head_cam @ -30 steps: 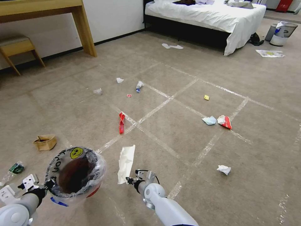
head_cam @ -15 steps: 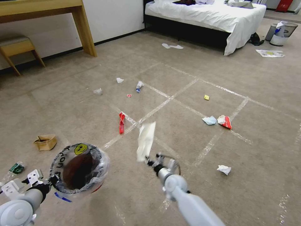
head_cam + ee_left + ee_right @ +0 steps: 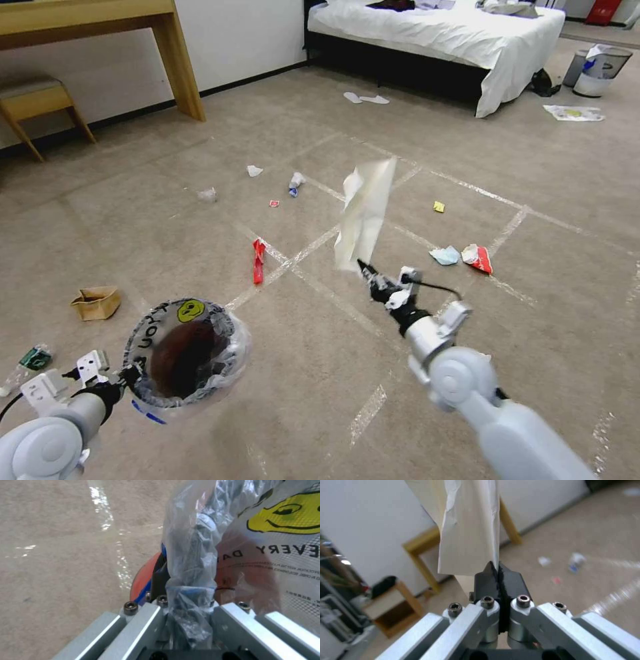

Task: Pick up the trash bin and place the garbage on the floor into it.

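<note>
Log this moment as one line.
left gripper: shut on trash bin | right gripper: shut on paper sheet, raised

Gripper (image 3: 496,571) pinching paper (image 3: 466,527)

Its black fingertips (image 3: 486,580) are pressed together on the sheet's lower edge, above carpet (image 3: 586,537).

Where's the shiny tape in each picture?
Head view: the tape criss-crosses the carpet ahead of the bin.
Left wrist view: a strip of tape runs along the carpet beside the bin's red body.
Right wrist view: blurry bright streaks, likely tape, lie on the carpet beyond the right gripper and its paper.
Shared landmark: the beige carpet under the tape.
</note>
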### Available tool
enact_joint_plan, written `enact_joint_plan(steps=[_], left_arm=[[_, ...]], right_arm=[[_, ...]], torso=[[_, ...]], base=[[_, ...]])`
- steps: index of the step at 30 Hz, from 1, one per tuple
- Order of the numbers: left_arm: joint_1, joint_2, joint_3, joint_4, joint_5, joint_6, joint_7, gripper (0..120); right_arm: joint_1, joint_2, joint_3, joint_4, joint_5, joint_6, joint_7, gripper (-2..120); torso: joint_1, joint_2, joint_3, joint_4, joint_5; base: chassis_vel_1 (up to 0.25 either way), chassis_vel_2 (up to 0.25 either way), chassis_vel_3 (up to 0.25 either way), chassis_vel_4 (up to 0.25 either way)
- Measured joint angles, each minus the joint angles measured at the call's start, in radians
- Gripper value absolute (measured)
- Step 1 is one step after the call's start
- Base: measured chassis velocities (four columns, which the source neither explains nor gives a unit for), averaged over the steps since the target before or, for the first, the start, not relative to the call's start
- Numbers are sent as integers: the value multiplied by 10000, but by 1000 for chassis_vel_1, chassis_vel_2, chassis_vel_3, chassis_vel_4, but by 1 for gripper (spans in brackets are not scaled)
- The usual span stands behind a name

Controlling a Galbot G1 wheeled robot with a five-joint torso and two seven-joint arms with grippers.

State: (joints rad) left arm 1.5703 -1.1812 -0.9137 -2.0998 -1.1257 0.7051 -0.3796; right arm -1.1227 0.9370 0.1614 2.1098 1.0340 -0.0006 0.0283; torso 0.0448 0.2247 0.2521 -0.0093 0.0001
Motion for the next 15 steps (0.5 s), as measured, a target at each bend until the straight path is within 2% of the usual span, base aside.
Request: enact_joint_plan(steps=[8, 13, 15], left_arm=[[-47, 141, 55, -264, -311, 197, -154, 0], [-47, 249, 53, -280, -530, 291, -264, 0], [-32, 330, 35, -286, -707, 302, -350, 0]], right_arm=[[16, -421, -285, 944, 0, 447, -564, 0], [200, -542, -929, 1118, 65, 703, -870, 0], [521, -594, -1612, 1119, 155, 986, -1086, 0]], torso=[[0, 0, 0, 1, 1], [0, 0, 0, 0, -1], [0, 0, 0, 0, -2]], base=[[0, 0, 0, 0], [0, 0, 0, 0], [0, 0, 0, 0]])
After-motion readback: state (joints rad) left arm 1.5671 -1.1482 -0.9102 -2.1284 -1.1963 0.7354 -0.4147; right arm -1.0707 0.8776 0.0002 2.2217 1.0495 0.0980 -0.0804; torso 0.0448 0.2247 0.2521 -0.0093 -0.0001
